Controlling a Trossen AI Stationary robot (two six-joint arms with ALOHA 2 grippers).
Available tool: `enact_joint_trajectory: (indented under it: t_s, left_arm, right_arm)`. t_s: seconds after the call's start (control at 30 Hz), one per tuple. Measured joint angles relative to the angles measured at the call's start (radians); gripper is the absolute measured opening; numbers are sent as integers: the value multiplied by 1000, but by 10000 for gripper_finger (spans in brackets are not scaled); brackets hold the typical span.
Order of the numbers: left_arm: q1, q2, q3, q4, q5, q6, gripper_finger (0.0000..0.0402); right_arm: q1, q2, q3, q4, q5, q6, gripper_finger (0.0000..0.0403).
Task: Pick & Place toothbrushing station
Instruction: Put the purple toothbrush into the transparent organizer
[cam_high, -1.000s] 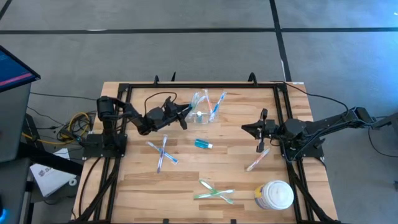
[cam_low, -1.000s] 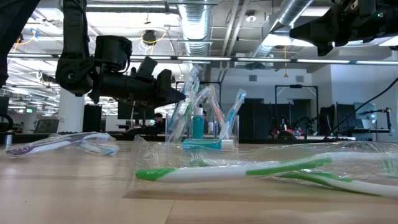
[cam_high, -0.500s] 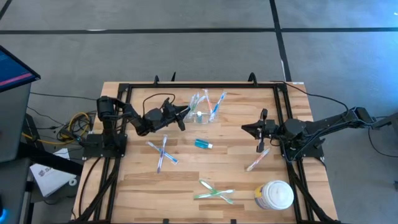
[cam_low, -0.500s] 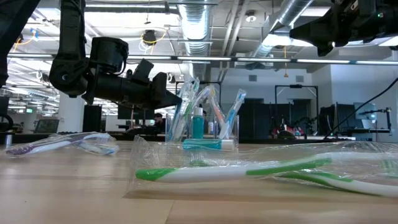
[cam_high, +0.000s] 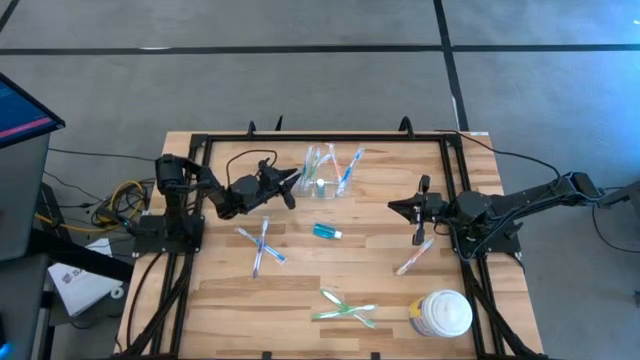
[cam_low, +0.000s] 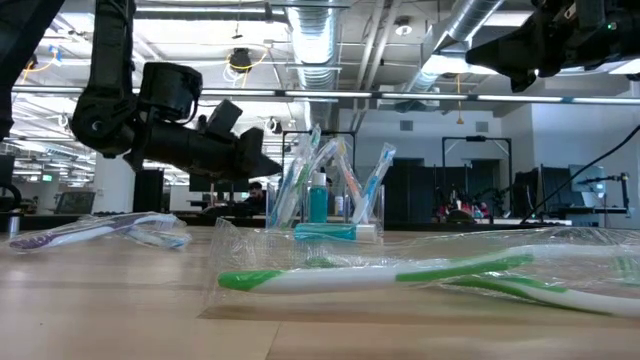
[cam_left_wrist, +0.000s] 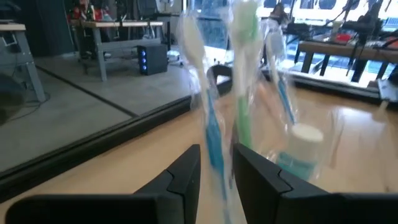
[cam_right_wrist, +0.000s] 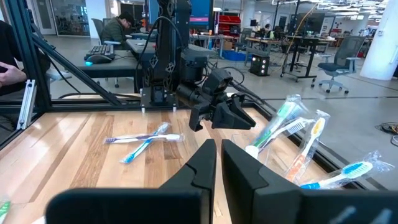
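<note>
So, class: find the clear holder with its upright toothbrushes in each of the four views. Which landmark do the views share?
High view: clear holder toward the table's far edge, centre.
Low view: centre.
Left wrist view: close, centre.
Right wrist view: right side.
Shared landmark: left gripper beside it.

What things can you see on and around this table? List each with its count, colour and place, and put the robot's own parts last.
Clear holder: one, see-through, far-middle of table, several toothbrushes and a white-capped teal bottle standing in it.
Teal tube: one, lying mid-table.
Crossed toothbrushes: two, bluish, left of centre.
Wrapped toothbrushes: two, green, near edge.
Toothbrush: one, whitish-orange, right side.
White jar: one, near-right corner.
Left gripper: beside the holder, empty.
Right gripper: shut, waiting at the right.
</note>
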Motion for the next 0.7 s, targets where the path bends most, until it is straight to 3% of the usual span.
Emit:
enact_joint_trajectory:
  t_s: [0.17,0.37,0.7]
  left_arm:
    - [-2,-72,-54,2,4,-5,90]
    - [-4,-217,-139,-37,117,-53,90]
    - [-71,-417,-199,-490,144,-308,90]
  right_arm:
    - [0,0,0,0,0,0,17]
    - [0,0,0,0,0,3,17]
    - [0,1,0,0,0,34,17]
